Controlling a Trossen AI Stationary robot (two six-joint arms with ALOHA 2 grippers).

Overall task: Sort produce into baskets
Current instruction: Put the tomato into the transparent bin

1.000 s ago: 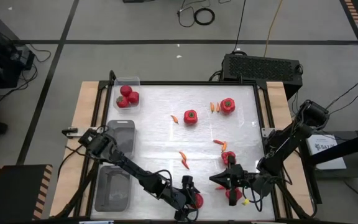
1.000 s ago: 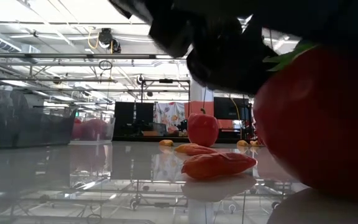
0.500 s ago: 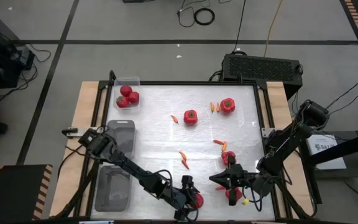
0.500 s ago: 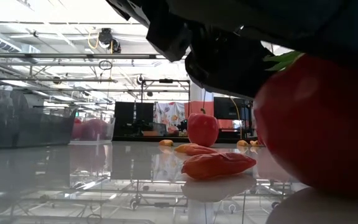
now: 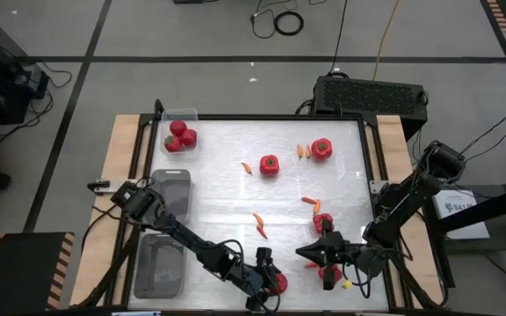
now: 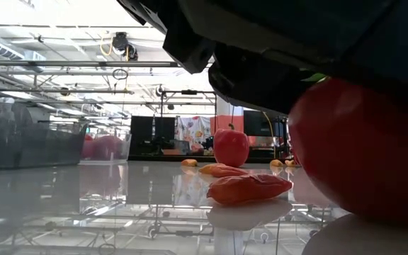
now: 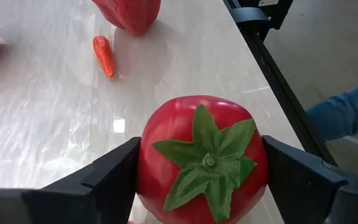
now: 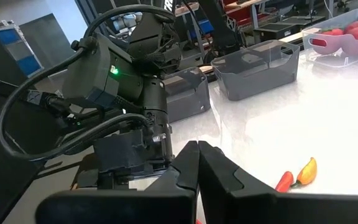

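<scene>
A round red tomato (image 7: 204, 158) with a green leafy top sits on the table near its near edge (image 5: 279, 283). It fills the right of the low view (image 6: 360, 156). My left gripper (image 7: 204, 186) has closed on the tomato, with one finger on each side of it. My right gripper (image 5: 310, 254) is shut and empty, just to the tomato's right; it also shows in the right wrist view (image 8: 197, 155). The clear tray (image 5: 180, 136) at the far left holds three tomatoes. Two grey trays (image 5: 172, 189) (image 5: 159, 263) stand along the left edge. My left gripper comes at the tomato from the left, slanting down. Its two fingers (image 7: 114, 174) (image 7: 291, 177) stand close against the tomato's opposite sides (image 7: 146, 168). They grip it. The tomato sits upright on the table, green top up.
Two bell peppers (image 5: 270, 164) (image 5: 321, 149) lie at the far middle. Chilies are scattered about (image 5: 246, 168) (image 5: 302, 151) (image 5: 259, 226) (image 5: 310, 201); one lies near the tomato (image 7: 103, 55). More red produce (image 5: 323, 222) (image 5: 328, 274) lies by my right gripper. A black box (image 5: 367, 92) stands beyond the far edge.
My left gripper has closed its fingers on the tomato; in the low view its dark body now hides the green top. The tomato has stayed in place.
</scene>
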